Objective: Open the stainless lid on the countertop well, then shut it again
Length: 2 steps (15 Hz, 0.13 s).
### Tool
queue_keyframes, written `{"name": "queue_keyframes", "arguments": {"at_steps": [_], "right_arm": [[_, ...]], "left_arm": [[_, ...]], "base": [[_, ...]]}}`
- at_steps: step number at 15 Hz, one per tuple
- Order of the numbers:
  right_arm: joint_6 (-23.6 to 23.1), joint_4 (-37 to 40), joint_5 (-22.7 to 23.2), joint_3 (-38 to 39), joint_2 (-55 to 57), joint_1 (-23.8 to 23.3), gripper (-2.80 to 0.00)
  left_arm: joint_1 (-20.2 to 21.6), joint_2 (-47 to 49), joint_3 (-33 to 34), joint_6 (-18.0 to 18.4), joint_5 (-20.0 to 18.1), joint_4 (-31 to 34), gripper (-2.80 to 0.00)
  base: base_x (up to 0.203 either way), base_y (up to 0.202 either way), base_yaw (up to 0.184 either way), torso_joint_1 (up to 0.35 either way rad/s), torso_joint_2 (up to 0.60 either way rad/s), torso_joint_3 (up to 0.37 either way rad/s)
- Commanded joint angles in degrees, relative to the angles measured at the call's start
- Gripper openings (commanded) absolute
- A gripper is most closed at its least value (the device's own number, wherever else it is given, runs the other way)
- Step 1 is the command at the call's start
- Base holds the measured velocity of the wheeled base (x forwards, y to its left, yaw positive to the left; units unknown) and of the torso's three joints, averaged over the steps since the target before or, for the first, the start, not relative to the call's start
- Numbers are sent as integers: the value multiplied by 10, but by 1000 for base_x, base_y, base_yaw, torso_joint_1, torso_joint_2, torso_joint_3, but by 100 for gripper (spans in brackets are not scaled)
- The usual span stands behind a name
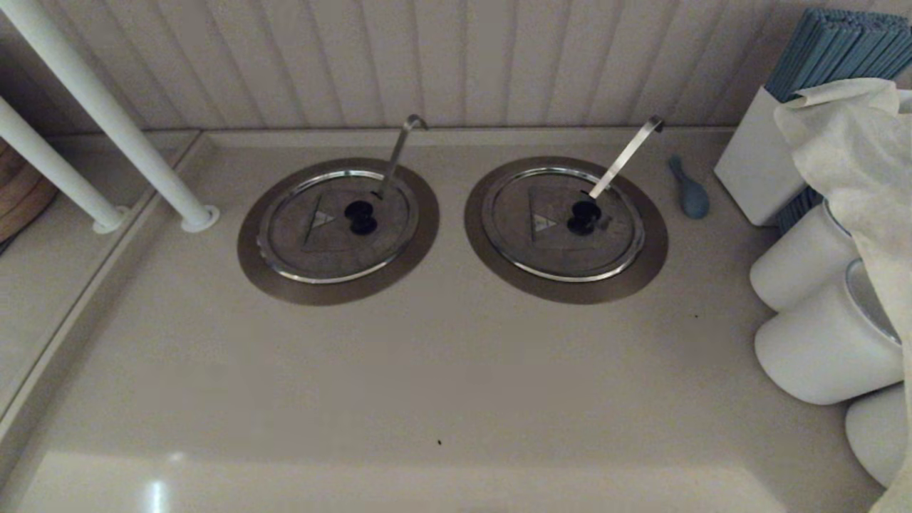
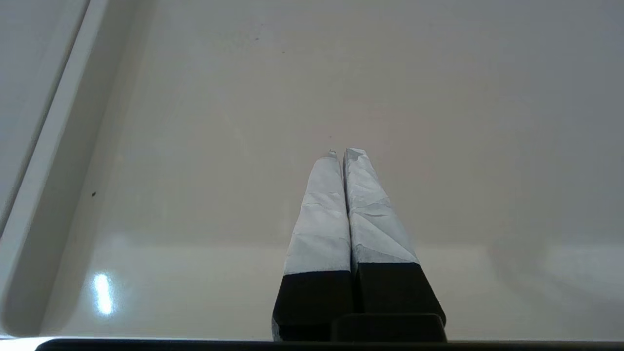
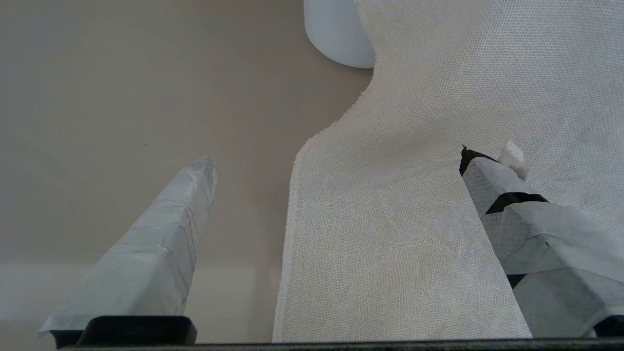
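Observation:
The stainless lid (image 1: 313,246) lies flat and closed on the left countertop well, inside that well's bronze-brown ring (image 1: 265,281). It carries a black centre knob (image 1: 361,216) and a small triangle sticker (image 1: 322,219). A thin hook-tipped rod (image 1: 399,151) pokes up through it toward the wall. Neither gripper shows in the head view. The left wrist view has my left gripper (image 2: 343,153) shut with nothing in it, over bare beige countertop. In the right wrist view my right gripper (image 3: 336,161) is open above a hanging white cloth (image 3: 414,219), holding nothing.
The twin lid (image 1: 548,246) with a flat strip handle (image 1: 627,157) sits to the right. Beyond it lie a blue object (image 1: 689,192), a white box of blue sticks (image 1: 755,167), white canisters (image 1: 819,349) and draped cloth (image 1: 848,135). White poles (image 1: 107,114) stand at the left.

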Motion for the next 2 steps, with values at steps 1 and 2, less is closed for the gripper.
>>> {"name": "queue_keyframes", "arguments": {"at_steps": [1, 2], "right_arm": [[0, 0, 0, 0, 0, 0, 0], [1, 0, 0, 0, 1, 0, 0]], "left_arm": [[0, 2, 0, -5, 0, 0, -280], [1, 2, 0, -12, 1, 0, -280]], "base": [[0, 0, 0, 0, 0, 0], [0, 0, 0, 0, 0, 0]]}}
